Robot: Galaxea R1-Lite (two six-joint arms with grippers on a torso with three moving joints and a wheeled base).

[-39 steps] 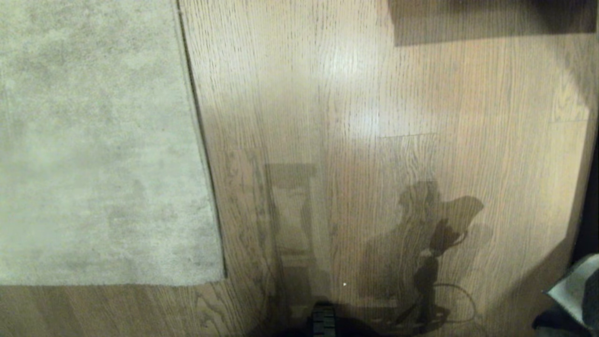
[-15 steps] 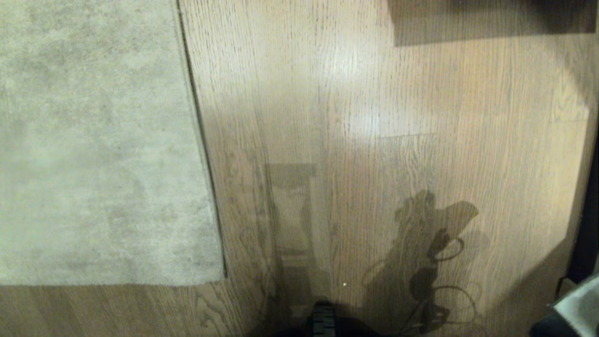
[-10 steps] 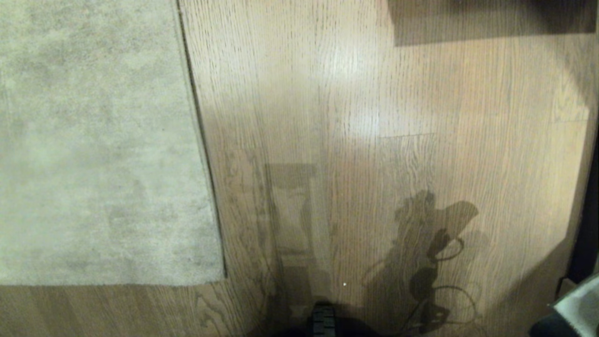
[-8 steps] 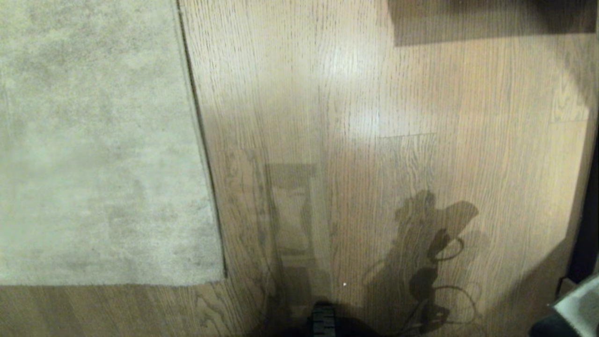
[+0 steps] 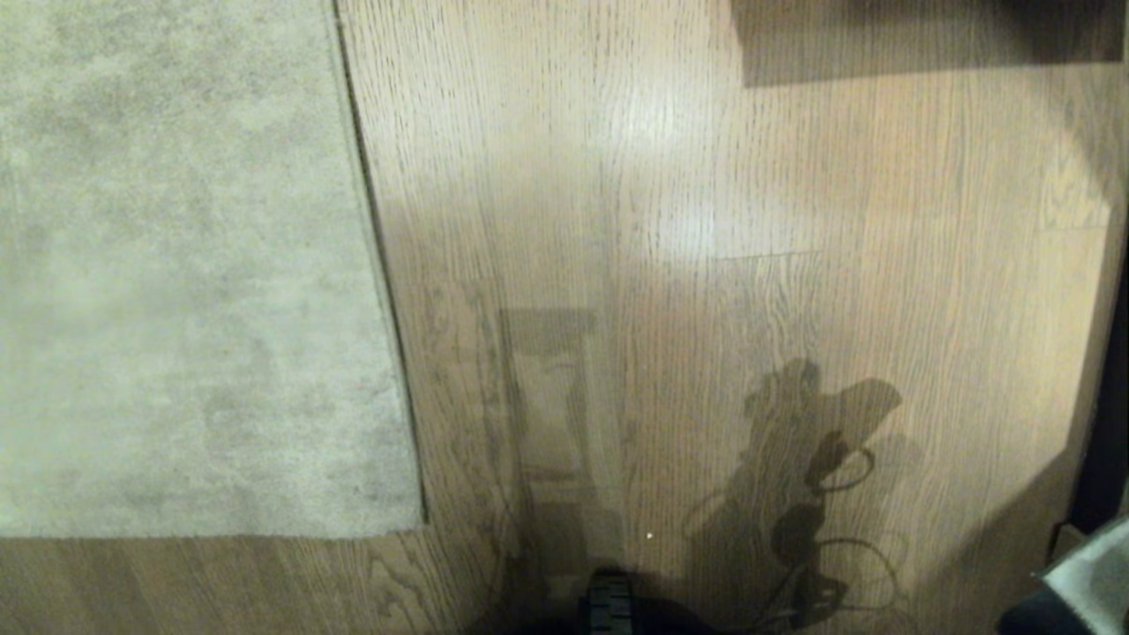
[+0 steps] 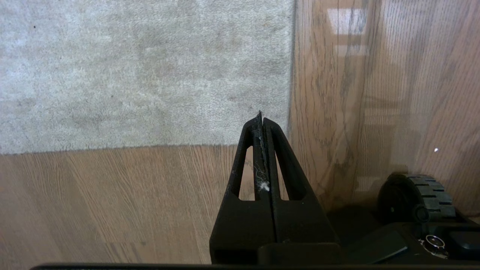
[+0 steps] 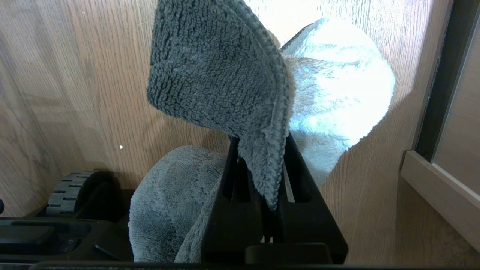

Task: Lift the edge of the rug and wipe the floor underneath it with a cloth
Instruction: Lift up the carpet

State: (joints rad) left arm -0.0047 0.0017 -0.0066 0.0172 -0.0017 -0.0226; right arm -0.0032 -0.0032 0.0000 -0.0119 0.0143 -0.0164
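Dark-framed wood panel (image 7: 446, 123) at floor's right side; dark rectangular shadow (image 5: 926, 40) far ahead.

Pale beige rug edge (image 5: 388, 353) flat on wood-grain floor (image 5: 706, 220) at left, corner near; grey-and-white fuzzy cloth (image 7: 240, 86) bunched, hanging above floor at right.

— What is seen around the rug (image 5: 176, 265)?

— Wood-grain planks (image 5: 750, 176) are laid to its right and along its near edge. A bright sheen is cast on them to the right of the rug.

— And farther right of the rug?

— A dark rectangular shape (image 5: 926, 40) is seen at the far side, and a pale wooden frame with a dark strip (image 7: 438, 112) is glimpsed.
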